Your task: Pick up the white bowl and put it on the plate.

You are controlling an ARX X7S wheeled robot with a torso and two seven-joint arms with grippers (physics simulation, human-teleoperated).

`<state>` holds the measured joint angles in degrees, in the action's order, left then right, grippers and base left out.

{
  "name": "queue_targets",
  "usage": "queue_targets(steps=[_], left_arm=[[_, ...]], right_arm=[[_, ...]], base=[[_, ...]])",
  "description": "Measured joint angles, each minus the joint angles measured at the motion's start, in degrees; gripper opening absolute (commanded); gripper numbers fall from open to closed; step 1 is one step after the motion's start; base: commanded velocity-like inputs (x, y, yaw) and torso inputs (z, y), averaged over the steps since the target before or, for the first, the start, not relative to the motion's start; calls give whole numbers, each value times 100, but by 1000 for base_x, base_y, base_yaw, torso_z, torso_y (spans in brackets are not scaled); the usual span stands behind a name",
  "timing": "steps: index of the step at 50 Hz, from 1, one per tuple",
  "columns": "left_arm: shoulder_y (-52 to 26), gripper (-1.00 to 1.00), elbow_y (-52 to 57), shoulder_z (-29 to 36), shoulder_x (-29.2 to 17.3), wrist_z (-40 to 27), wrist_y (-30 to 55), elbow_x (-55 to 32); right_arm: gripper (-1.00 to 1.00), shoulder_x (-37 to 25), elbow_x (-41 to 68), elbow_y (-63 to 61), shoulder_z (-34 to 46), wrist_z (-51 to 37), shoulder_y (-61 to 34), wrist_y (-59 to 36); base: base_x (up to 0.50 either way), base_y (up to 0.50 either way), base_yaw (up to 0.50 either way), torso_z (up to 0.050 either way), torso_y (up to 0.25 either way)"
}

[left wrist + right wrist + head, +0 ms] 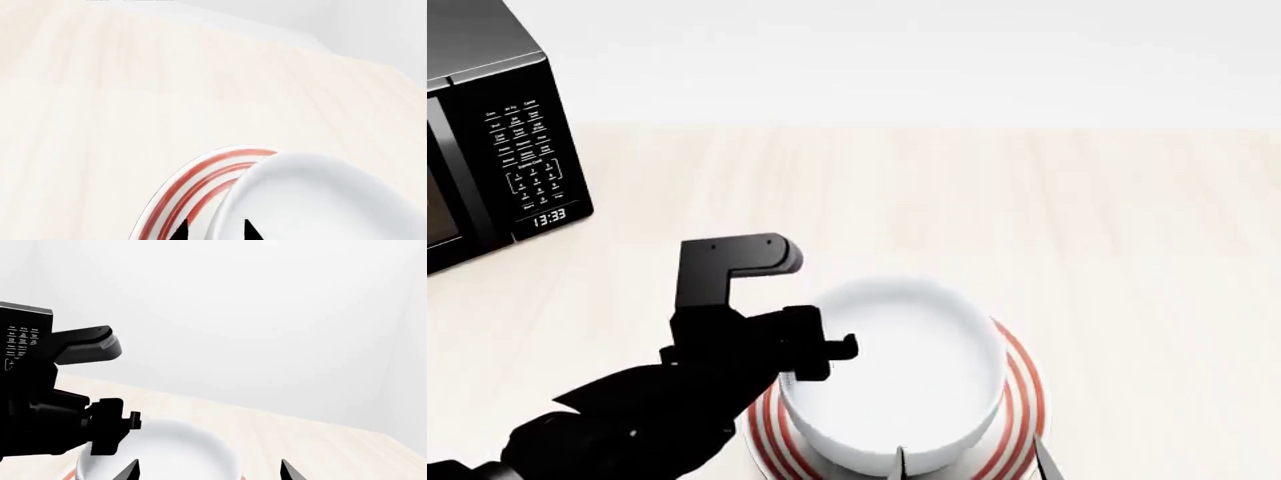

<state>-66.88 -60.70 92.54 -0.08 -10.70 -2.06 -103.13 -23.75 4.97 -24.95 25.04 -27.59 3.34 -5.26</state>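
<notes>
**White bowl seated on plate; both end effectors at its rim**

The white bowl sits on the red-ringed plate, on the near part of the pale wood surface. The left end effector straddles the bowl's left rim, jaws parted, not clamped. The right end effector stands spread wide at the bowl's near rim. A black microwave stands far left.

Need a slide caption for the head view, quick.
White bowl sits on the red-ringed plate, left gripper at its rim, microwave behind.
</notes>
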Motion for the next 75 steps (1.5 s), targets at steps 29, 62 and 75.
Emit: queue_targets(steps=[29,62,75], left_arm=[[-154,100,1073,-19,-436,-546,-442,604],[-406,100,4746,277,-2511,-2618,-1873,2591],[-386,100,5838,431,-3186,-3396,-2164,3521]], right_arm=[[100,-33,19,-53,11,-35,-14,-18],[100,-308,-136,-1283,-235,-340,157,-464],[100,-401,-90,-1611,-382,-416,208,-579]], base=[[0,0,0,0,0],[0,0,0,0,0],[0,0,0,0,0]])
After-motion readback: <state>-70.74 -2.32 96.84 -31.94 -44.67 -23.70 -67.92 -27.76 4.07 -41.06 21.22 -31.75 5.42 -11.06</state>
